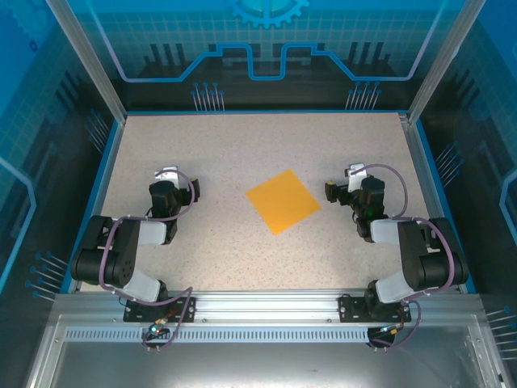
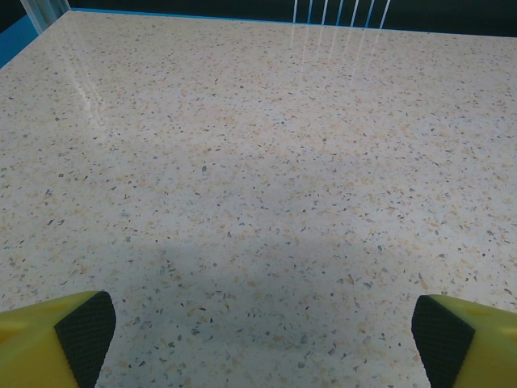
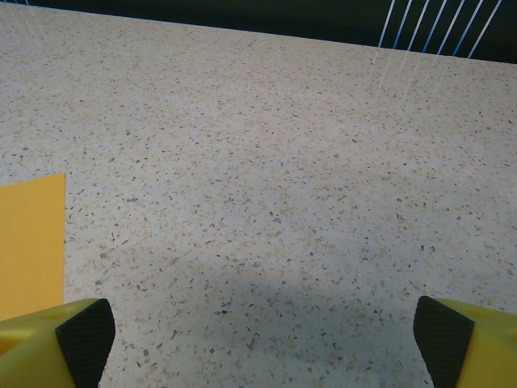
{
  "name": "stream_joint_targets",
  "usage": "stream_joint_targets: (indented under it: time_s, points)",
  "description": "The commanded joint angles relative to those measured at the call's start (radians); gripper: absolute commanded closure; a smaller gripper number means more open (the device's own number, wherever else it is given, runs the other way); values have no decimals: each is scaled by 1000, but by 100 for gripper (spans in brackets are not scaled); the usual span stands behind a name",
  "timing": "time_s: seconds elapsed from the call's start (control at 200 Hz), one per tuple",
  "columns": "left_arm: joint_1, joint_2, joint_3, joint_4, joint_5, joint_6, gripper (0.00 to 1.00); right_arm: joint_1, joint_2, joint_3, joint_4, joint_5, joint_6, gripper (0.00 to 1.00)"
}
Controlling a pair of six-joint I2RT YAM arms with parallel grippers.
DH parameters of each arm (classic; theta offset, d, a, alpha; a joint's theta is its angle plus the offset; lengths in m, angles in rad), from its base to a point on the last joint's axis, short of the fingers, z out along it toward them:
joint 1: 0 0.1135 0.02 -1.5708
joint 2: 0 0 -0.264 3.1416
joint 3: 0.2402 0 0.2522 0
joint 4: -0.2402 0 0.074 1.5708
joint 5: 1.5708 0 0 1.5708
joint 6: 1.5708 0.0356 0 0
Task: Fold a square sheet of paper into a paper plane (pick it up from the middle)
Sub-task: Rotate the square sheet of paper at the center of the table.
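Sheet (image 1: 283, 201) lies flat and unfolded on the bench (image 1: 210, 145) in the top view. It is turned cornerwise like a diamond, sits between the two arms and touches neither. A blue rim (image 1: 103, 170) edges the bench, and the sheet lies well inside it. The left pincer (image 1: 172, 181) sits well to the sheet's left and the right pincer (image 1: 355, 181) nearer on its right, both pointing away from the bases. From this height their fingers are hard to pick out, but they appear spread.

In the left wrist view the left pincer (image 2: 263, 335) is released. Its yellow fingers with black pads (image 2: 85, 335) stand at the two bottom corners, with bare speckled bench (image 2: 258, 162) between and beyond them.

In the right wrist view the right pincer (image 3: 263, 339) is likewise released and grasps nothing, its pads (image 3: 443, 343) far apart over the bench (image 3: 283, 145). The sheet (image 3: 31, 246) shows at the left edge, flat on the bench. Its near part runs behind the left finger, and I cannot tell whether the two touch.
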Motion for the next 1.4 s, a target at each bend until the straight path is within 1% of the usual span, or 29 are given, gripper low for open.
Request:
stream_joint_targets:
  time_s: [0.0, 0.59, 0.685, 0.755, 0.795, 0.845, 0.895, 0.945, 1.01, 1.06, 1.12, 1.155, 1.185, 1.21, 1.305, 1.37, 1.396]
  points:
    - [6, -6, 4, 35, 22, -10, 1, -17, 8, 20, -2, -13, -7, 1]
    - [6, -7, 1, 37, 28, -9, 2, -17, 8, 20, -3, -13, -7, 0]
    - [6, -38, 27, -32, 87, 14, 1, -17, 8, 20, -3, -13, -7, 1]
    - [7, -91, 62, -148, 83, 8, 2, -17, 7, 19, 0, -20, -8, 1]
    - [6, -133, 69, -203, 82, -3, 1, -3, -21, 23, -33, -26, -29, 1]
    - [7, -190, 59, -238, 85, -17, 2, 26, -71, 25, -76, 33, -42, 1]
    - [8, -252, 40, -263, 88, -36, 1, 41, -132, 36, -157, 73, -27, 1]
    - [8, -316, 35, -305, 77, -75, 2, 40, -195, 68, -297, 81, 19, 1]
    - [14, -396, 49, -410, 60, -141, 1, 38, -266, 131, -500, 94, 84, 1]
    - [18, -443, 72, -491, 47, -191, 2, 38, -301, 180, -652, 75, 127, 0]
    - [20, -476, 113, -590, 65, -230, 2, 43, -338, 254, -824, 71, 200, 1]
    - [20, -489, 138, -638, 81, -243, 1, 42, -351, 287, -892, 74, 257, 1]
    - [20, -503, 157, -691, 87, -261, 1, 40, -356, 304, -928, 75, 313, 1]
    - [20, -514, 173, -732, 86, -282, 1, 35, -358, 309, -939, 48, 347, 1]
    - [20, -560, 208, -840, 76, -366, 2, 30, -346, 292, -904, -144, 384, 1]
    - [20, -591, 211, -890, 58, -419, 2, 37, -345, 325, -927, -146, 532, 1]
    - [20, -602, 212, -905, 56, -431, 1, 34, -347, 353, -978, -155, 571, 1]
